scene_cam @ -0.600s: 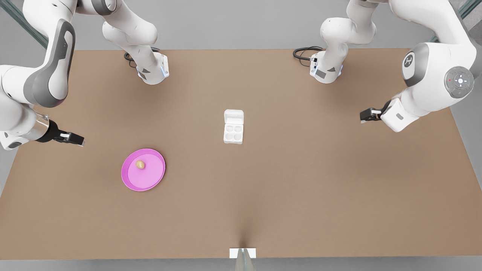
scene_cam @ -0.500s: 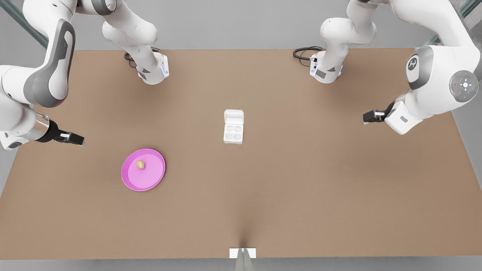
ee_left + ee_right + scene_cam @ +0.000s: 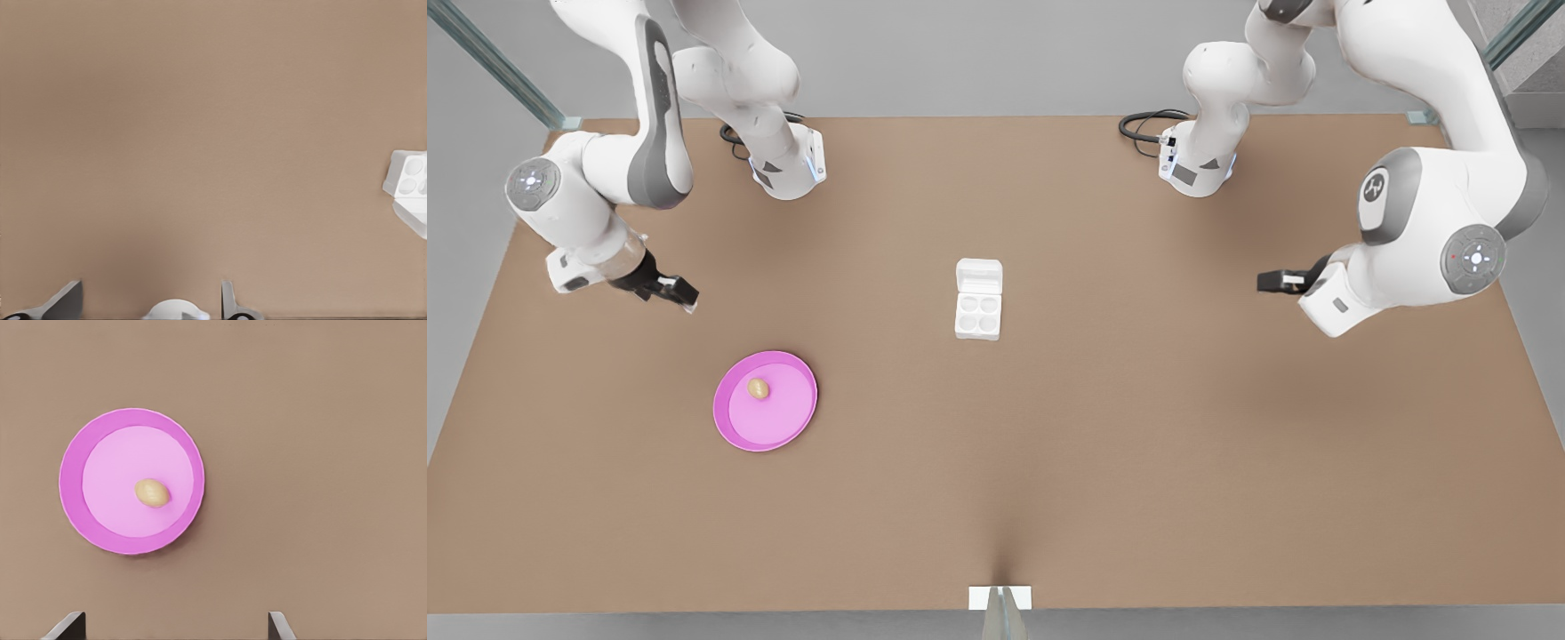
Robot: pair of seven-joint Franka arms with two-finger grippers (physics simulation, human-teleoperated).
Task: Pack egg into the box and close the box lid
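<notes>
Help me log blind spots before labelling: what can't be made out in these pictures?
- box: cut off by the left wrist view's edge, box lid mostly out of frame.
- left tool, right tool: wrist views' edges cut off all but the open tips.
- egg: front view, too small for surface detail.

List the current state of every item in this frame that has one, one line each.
egg: loose on the pink plate, not yet packed.
box: open, all four cups empty.
box lid: swung back flat on the table.
right claw: open, empty, above the table near the plate.
left claw: open, empty, off to the box's side.
</notes>
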